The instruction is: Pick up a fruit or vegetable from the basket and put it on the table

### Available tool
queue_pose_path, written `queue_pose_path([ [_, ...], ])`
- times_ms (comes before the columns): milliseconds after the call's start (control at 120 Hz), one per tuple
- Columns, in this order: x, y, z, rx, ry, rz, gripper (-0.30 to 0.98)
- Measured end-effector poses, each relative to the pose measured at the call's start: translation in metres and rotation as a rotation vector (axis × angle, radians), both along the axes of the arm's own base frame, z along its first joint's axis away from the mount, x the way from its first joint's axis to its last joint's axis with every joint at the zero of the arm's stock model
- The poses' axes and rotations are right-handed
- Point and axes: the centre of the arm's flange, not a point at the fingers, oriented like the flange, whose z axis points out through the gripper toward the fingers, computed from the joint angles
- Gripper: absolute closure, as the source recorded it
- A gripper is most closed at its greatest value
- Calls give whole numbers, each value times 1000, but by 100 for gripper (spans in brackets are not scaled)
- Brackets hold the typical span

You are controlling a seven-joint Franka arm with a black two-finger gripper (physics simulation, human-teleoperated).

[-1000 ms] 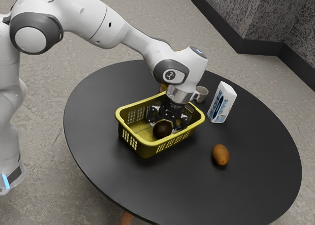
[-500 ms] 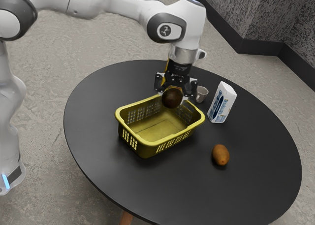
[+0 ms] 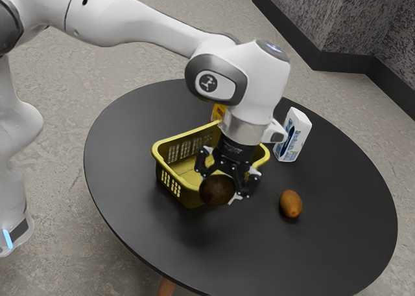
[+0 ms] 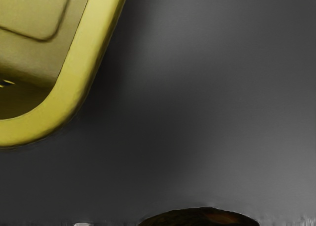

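Observation:
In the exterior view my gripper (image 3: pixel 222 191) is shut on a dark brown, round fruit (image 3: pixel 216 190), with a finger on either side of it. Both are in front of the near long side of the yellow basket (image 3: pixel 170 144), covering part of its rim. The fruit's top edge shows as a dark shape (image 4: pixel 202 217) at the wrist view's lower edge. Also in the wrist view, a rounded corner of the basket (image 4: pixel 91 43) lies beside the fruit, over the black table (image 4: pixel 222 112). The basket's visible floor holds nothing.
A brown kiwi-like fruit (image 3: pixel 290 204) lies on the black round table (image 3: pixel 324 244), toward the exterior view's right. Behind it stands a white and blue carton (image 3: pixel 296 135). A yellow item (image 3: pixel 218 112) is behind the basket, partly hidden by the arm.
The dark fruit, held in my gripper, rose out of the basket and then came over its near side and lower, toward the exterior view's front. The basket and kiwi-like fruit stayed put.

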Motion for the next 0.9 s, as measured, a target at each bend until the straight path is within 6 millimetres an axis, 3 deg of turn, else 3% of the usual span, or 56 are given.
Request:
queue_pose_path([
  [100,-13,-25,-1,4,-2,-51,43],
  [267,-24,-60,-6,30,-38,-127,14],
  [533,-15,-56,-18,55,-26,-123,2],
  [658,-22,-58,6,64,-20,-153,1],
  [742,-42,-78,22,123,-69,-378,0],
  [808,-67,-110,41,123,-110,-654,0],
  [900,-111,-155,52,96,-121,-1005,0],
])
